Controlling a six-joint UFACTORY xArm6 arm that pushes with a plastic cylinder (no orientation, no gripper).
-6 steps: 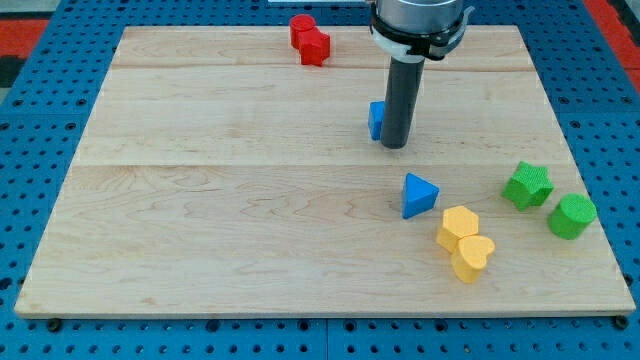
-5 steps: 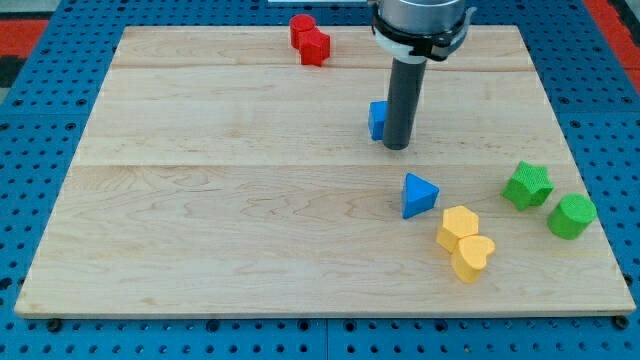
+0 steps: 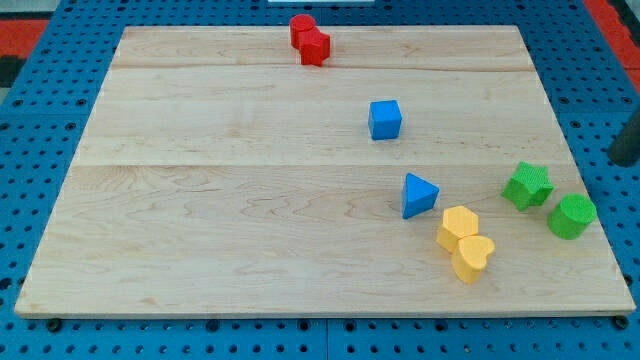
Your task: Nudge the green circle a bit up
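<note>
Eight blocks are lying unlabelled on the board (image 3: 200,200), the green circle (image 3: 572,216) sitting lower right beside the green star (image 3: 527,185), my tip (image 3: 625,160) hovering at the right edge, holding nothing.

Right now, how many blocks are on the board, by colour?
Red: 2
Blue: 2, a cube and a triangle
Yellow: 2
Green: 2, a star and the green circle
Total: 8
My tip is off the board's right edge.
</note>
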